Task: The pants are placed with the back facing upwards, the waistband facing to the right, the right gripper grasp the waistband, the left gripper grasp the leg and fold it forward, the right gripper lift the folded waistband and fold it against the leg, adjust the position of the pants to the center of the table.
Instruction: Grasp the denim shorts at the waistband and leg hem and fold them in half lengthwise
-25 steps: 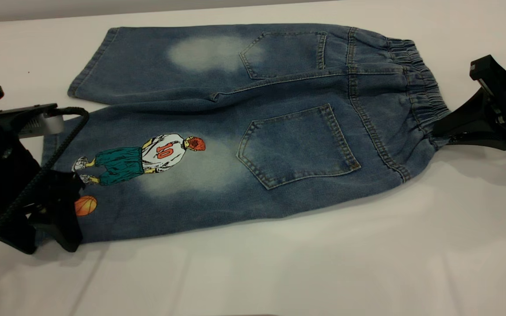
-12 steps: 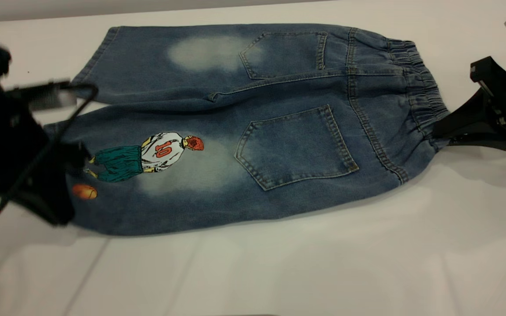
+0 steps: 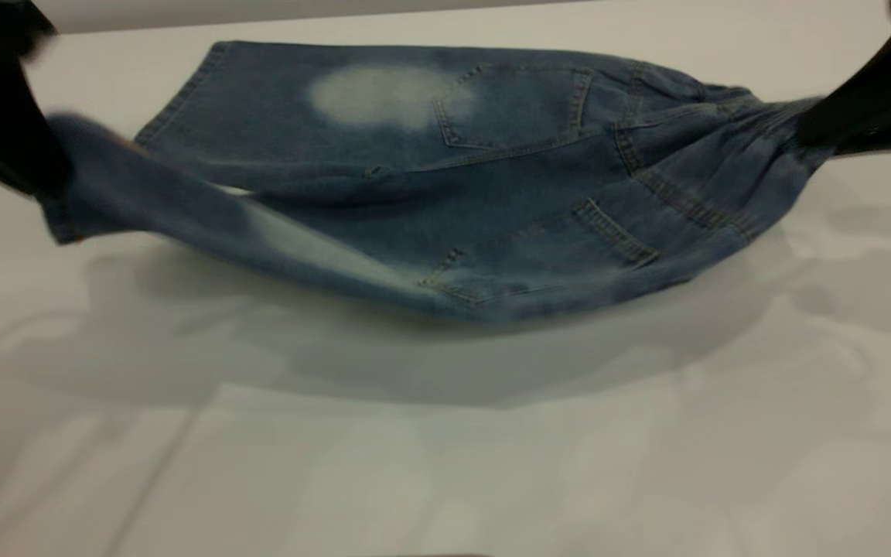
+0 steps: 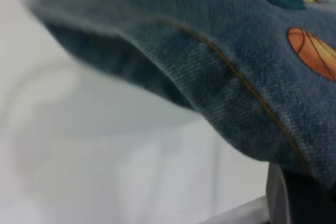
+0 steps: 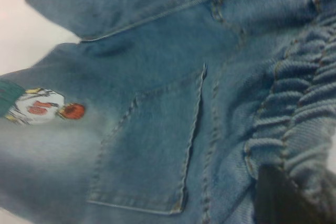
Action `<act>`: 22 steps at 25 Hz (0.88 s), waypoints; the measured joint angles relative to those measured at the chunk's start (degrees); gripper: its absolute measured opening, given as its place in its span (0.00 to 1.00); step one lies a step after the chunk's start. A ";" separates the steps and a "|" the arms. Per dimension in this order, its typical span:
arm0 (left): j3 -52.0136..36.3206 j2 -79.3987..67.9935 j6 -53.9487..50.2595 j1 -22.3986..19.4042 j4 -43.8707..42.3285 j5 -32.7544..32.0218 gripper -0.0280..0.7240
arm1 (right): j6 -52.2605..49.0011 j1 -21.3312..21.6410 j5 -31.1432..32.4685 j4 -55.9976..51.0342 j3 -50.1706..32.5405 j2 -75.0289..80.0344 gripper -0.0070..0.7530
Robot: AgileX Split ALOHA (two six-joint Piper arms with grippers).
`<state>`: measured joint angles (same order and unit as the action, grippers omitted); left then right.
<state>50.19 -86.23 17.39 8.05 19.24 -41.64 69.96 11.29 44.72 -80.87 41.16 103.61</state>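
**Spotter:** What have you got on screen?

**Operator:** I have the pants slung between both arms. The near long edge is off the table, and the far plain leg with the pale patch lies flat on the white top.

**Spotter:** Left side?

**Operator:** The left gripper sits at the exterior view's left edge, clamped on the hem of the leg. My left wrist camera shows the hem edge with its orange stitch line raised over bare table, the basketball print just beside it. I can see a dark finger at the bottom right of that view, and the cloth hanging from it.

**Spotter:** And the right?

**Operator:** The right gripper is at the upper right, pinching the waistband. The ruched elastic bunches into a dark finger in my right wrist view, with the patch pocket beside it.

**Spotter:** Room to move?

**Operator:** Plenty. Open white table lies nearer the camera under the sagging edge, with only the shadow on it. A narrower strip runs beyond the far edge.
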 joint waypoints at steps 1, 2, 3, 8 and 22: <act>0.00 2.22 -0.13 0.00 0.00 -0.46 0.07 | -1.76 0.00 0.00 1.63 -0.56 -2.44 0.06; 0.00 4.26 -0.37 0.00 0.00 -0.98 0.07 | -3.78 0.00 0.00 3.59 -1.18 -4.84 0.06; 0.00 6.11 -0.57 0.00 -0.04 -1.35 0.07 | -5.58 0.00 0.00 5.52 -1.64 -6.78 0.06; -0.06 9.69 -1.07 0.00 -1.38 0.32 0.07 | -9.18 0.00 0.16 9.14 -2.17 -13.96 0.06; 0.92 -6.91 0.26 0.07 -1.31 27.81 0.07 | -1.28 0.00 -10.22 -2.23 -2.51 -10.04 0.06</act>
<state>51.11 -93.14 17.65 8.11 17.92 -13.83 68.68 11.29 34.51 -83.10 38.66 93.56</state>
